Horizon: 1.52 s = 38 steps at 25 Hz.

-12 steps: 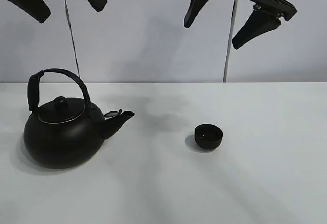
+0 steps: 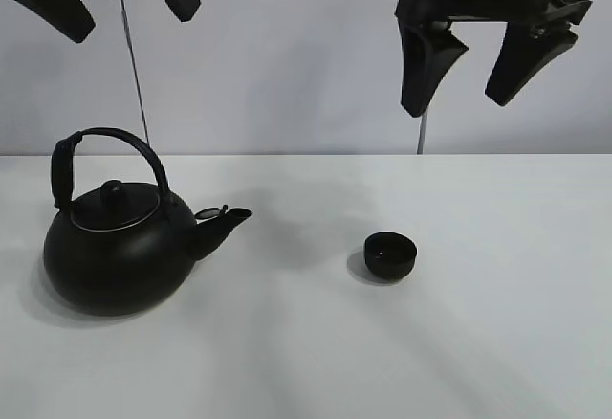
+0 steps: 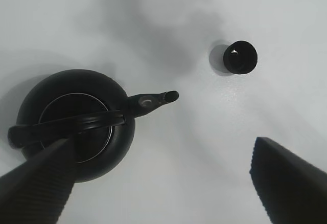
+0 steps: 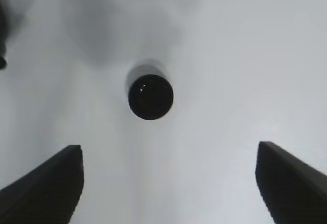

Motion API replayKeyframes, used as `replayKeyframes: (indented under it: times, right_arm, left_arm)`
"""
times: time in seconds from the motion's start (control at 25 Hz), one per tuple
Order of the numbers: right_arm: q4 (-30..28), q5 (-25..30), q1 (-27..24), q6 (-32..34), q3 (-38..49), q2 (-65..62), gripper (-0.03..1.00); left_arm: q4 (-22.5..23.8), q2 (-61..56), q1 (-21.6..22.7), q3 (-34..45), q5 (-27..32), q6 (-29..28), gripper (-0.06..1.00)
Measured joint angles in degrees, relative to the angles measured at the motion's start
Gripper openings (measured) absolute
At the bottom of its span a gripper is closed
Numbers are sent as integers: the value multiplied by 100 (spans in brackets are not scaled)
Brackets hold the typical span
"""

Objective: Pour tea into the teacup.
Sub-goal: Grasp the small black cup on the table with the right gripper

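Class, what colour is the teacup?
The teacup is matte black, clearest in the right wrist view.

Table [image 2: 497, 342]: white, matte, flat; filled the lower half of the high view.
Wall [image 2: 287, 55]: plain pale grey; met the table's far edge.
Left rod [image 2: 132, 65], right rod [image 2: 422, 137]: thin, upright, against the wall.
Light: diffuse; soft grey shadows lay on the tabletop.

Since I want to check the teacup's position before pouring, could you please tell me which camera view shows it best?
The right wrist view: the teacup is largest there, seen from above with its round opening unobstructed. The exterior high view shows it small, from the side; the left wrist view shows it small.
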Motion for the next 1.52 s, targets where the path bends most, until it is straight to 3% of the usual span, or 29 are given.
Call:
replayKeyframes:
  times: [0.16,0.72,1.28,1.52]
  right_arm:
    - [-468,-73,369,-266,165,13,63]
    - [-644,-590,535,-346,364,1063,63]
    - [-400,-1153,548,-737,364,1845,63]
    - [-522,-1329,855,-778,364,2000,63]
  left_arm:
    - [0,0,0,0,0,0,67]
    - [0,0,0,0,0,0,67]
    - [0,0,0,0,-9,0,67]
    - [-5,0,0,0,-9,0,67]
